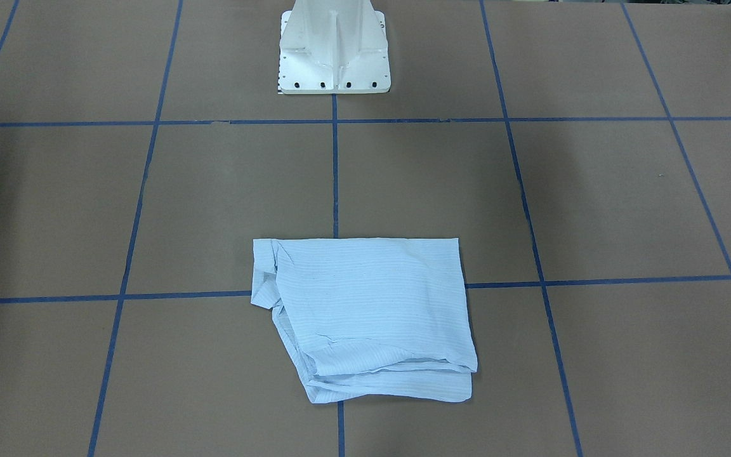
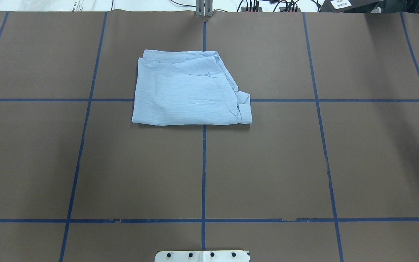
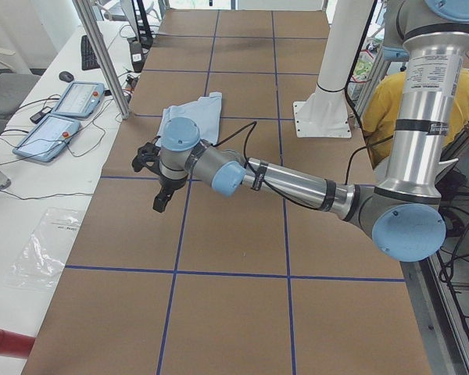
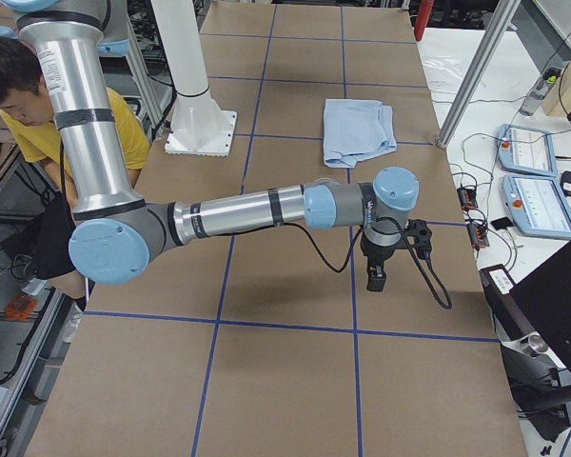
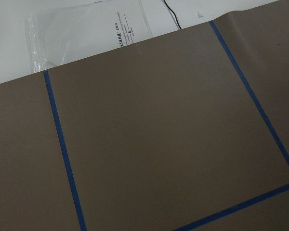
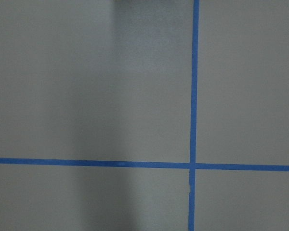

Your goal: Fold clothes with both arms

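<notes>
The light-blue striped shirt (image 2: 187,89) lies folded into a rough rectangle on the brown table, on the centre line at the side far from the robot base. It also shows in the front-facing view (image 1: 365,311), the left view (image 3: 194,117) and the right view (image 4: 357,129). My left gripper (image 3: 158,199) hangs over bare table, well away from the shirt. My right gripper (image 4: 374,276) hangs over bare table on the other side of it. Both show only in the side views, so I cannot tell whether they are open or shut. Neither touches the shirt.
The white pedestal base (image 1: 334,57) stands at the robot's side of the table. A person in a yellow shirt (image 4: 29,124) sits behind it. Control tablets (image 3: 62,117) and cables lie on the white bench past the table edge, with a plastic bag (image 5: 86,33). Blue tape lines grid the table.
</notes>
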`<state>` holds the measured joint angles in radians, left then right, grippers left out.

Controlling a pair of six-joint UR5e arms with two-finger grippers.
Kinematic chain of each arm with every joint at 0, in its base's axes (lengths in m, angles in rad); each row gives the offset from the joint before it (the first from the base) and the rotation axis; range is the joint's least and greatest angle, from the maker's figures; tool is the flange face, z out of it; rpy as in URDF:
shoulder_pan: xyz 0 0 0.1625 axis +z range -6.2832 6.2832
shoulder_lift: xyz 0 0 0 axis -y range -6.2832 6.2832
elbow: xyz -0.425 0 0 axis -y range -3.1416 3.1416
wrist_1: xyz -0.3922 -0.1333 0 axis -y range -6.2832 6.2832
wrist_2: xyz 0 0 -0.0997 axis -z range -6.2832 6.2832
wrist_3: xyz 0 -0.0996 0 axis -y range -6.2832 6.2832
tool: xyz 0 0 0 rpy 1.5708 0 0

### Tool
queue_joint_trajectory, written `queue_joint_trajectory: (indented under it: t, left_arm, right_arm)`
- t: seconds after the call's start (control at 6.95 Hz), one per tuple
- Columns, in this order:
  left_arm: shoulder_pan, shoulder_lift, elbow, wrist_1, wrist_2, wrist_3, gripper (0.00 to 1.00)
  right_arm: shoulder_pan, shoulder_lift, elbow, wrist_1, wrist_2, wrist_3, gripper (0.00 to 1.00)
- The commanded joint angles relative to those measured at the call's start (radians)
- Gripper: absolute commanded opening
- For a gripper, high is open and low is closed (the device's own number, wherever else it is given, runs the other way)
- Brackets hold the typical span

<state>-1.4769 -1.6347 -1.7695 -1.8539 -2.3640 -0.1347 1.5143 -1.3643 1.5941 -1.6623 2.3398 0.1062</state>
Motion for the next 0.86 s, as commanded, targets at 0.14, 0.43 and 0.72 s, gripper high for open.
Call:
queue_joint_trajectory:
  t: [0.14,0.43,0.72]
  left_arm:
    - [0.003,0.101,-0.076,-0.007,-0.011,-0.005,1.00]
    - [0.006,0.087,-0.053,-0.007,-0.012,-0.003,1.00]
    - [0.006,0.087,-0.062,-0.007,-0.012,-0.005,1.00]
  right_arm:
    - [-0.005,-0.097,0.128,0.013,0.021,0.016,1.00]
    - [-0.005,-0.096,0.127,0.010,0.091,0.013,1.00]
    - [-0.005,-0.111,0.151,0.015,0.214,0.009,1.00]
